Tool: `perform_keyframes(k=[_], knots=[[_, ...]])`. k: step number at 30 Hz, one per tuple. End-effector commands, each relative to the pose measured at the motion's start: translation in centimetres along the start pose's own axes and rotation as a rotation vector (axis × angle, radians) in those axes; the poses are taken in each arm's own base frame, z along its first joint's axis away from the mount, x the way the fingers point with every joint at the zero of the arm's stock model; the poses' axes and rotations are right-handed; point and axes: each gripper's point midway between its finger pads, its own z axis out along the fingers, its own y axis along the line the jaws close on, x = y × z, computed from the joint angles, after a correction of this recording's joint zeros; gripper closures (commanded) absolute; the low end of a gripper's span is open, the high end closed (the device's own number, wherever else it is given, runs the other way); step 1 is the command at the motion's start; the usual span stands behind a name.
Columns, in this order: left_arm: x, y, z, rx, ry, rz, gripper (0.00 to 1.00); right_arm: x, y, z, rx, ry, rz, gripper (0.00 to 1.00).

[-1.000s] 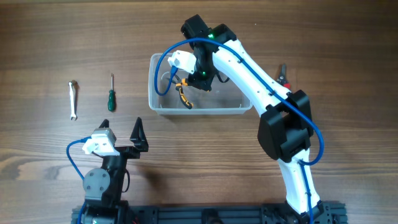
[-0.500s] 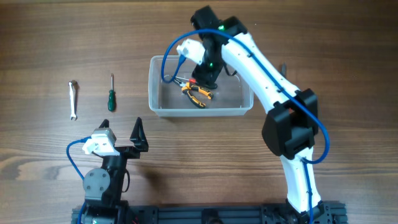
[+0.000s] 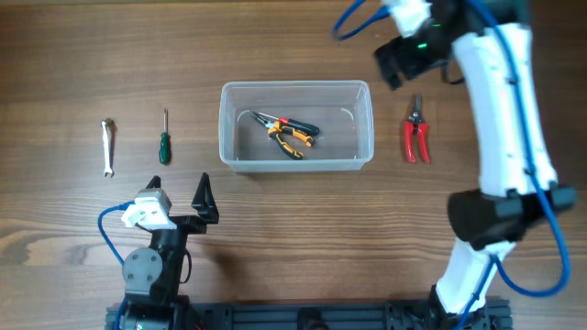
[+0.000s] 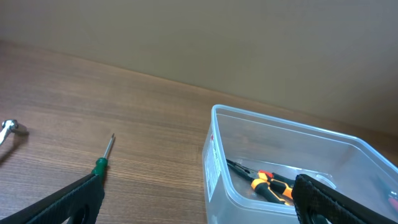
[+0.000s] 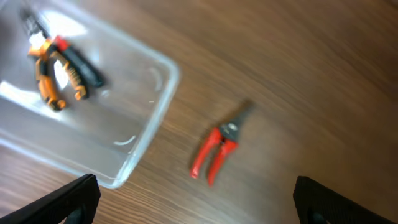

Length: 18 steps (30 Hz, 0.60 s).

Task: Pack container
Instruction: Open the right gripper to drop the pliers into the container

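Right claw (image 5: 196,193), spread wide and empty, hangs near the red-handled pruning shears (image 5: 214,152) lying just right of the clear rectangular plastic container (image 3: 295,165), which holds orange-and-black pliers (image 3: 289,133). Descending off-centre could catch one handle only, skidding the shears against its wall.

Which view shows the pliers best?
Overhead: the pliers lie whole and sharp in the container. Left wrist sees them over the container's rim, partly cut off; right wrist shows them whole but blurred.
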Motion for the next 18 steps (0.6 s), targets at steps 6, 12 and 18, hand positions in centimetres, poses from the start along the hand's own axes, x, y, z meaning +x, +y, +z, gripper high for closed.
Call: perform_keyframes(k=[6, 12, 18], knots=[[0.0, -0.1, 0.0, 0.008, -0.002, 0.009, 0.00, 9.8, -1.7, -4.4, 0.004, 0.042, 0.294, 0.00], [0.0, -0.1, 0.0, 0.008, -0.002, 0.008, 0.00, 11.0, -0.9, 2.5, -0.060, 0.083, 0.310, 0.00], [0.0, -0.1, 0.0, 0.008, -0.002, 0.009, 0.00, 11.8, -1.8, 8.7, -0.009, 0.070, 0.315, 0.00]])
